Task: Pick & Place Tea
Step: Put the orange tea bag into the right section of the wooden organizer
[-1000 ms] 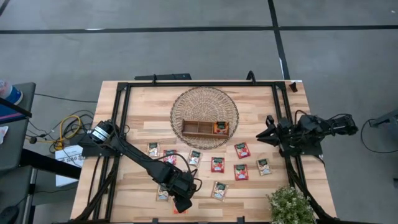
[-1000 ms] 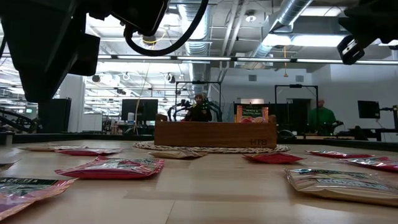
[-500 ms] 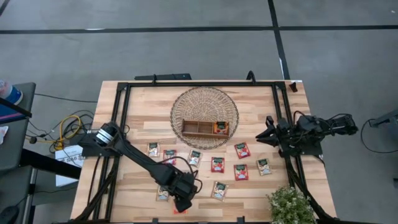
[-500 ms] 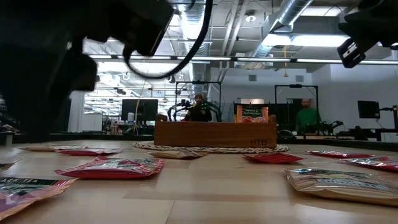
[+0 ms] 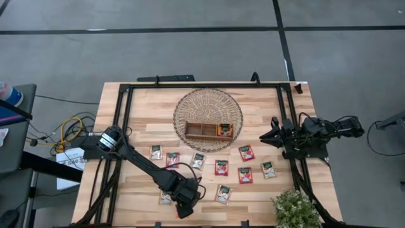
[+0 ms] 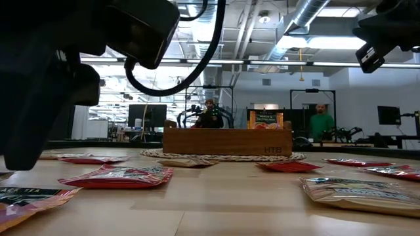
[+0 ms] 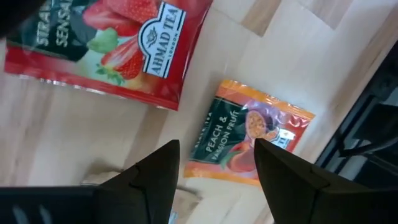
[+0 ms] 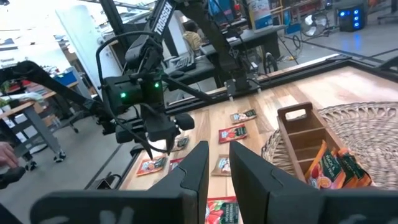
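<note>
Left gripper (image 7: 214,168) open, jaws spread, low over the table's near edge above the orange sachet (image 7: 249,142); a red sachet (image 7: 106,46) lies just beside it. To grip well: centre the jaws over the orange one (clear of the red), descend straight, close on its edges. Right gripper (image 5: 273,134) waits at the right side, fingers nearly closed, empty. The tray (image 5: 209,130) in the basket (image 5: 190,101) holds at least two sachets.

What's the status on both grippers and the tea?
Left gripper open over orange peach sachet at table's near edge. Right gripper parked right side. At least two sachets in tray. Nothing in the way.
</note>
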`<state>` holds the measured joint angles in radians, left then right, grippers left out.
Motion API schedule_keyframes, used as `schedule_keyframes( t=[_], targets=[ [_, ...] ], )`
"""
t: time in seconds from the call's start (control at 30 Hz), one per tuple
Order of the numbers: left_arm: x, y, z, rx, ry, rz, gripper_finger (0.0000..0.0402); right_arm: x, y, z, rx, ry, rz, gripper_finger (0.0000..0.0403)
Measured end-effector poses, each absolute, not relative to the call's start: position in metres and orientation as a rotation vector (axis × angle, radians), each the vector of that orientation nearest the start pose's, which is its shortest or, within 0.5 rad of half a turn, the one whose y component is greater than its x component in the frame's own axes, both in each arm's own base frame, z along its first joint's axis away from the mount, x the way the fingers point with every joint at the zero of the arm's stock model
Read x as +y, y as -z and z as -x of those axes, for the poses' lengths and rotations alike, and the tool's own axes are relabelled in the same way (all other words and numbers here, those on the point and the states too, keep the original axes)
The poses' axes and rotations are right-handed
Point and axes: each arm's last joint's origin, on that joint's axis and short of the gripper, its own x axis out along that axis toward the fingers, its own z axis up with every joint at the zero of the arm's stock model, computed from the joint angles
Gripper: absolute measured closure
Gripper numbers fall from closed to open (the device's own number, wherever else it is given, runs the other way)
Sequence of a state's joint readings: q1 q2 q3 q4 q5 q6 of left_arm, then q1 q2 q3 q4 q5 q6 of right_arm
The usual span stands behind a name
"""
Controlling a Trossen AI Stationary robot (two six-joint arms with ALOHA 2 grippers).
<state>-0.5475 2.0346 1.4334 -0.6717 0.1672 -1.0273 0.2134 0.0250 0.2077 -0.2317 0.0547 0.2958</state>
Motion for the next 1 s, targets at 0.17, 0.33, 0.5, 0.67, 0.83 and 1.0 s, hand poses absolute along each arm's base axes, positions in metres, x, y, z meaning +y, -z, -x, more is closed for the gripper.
schedule_keyframes(
  t=[0.17,0.33,0.5,0.67,0.83,1.0],
  targets=[
    [-0.217,-0.144,-0.344,1.448,-0.079,0.577,0.0202,0.016,-0.209,-0.081,0.072,-0.150,-0.299,0.0347],
    [-0.219,-0.124,-0.347,1.500,-0.065,0.537,0.0205,0.016,-0.209,-0.081,0.073,-0.149,-0.312,0.0347],
    [-0.218,-0.123,-0.346,1.503,-0.053,0.473,0.0235,0.016,-0.209,-0.081,0.074,-0.144,-0.334,0.0347],
    [-0.219,-0.122,-0.344,1.485,-0.054,0.412,0.0299,0.016,-0.209,-0.081,0.074,-0.140,-0.335,0.0347],
    [-0.218,-0.121,-0.343,1.472,-0.063,0.388,0.0358,0.015,-0.209,-0.081,0.071,-0.119,-0.335,0.0347],
    [-0.218,-0.121,-0.344,1.466,-0.087,0.402,0.0397,0.014,-0.207,-0.081,0.083,-0.093,-0.332,0.0347]
  ],
)
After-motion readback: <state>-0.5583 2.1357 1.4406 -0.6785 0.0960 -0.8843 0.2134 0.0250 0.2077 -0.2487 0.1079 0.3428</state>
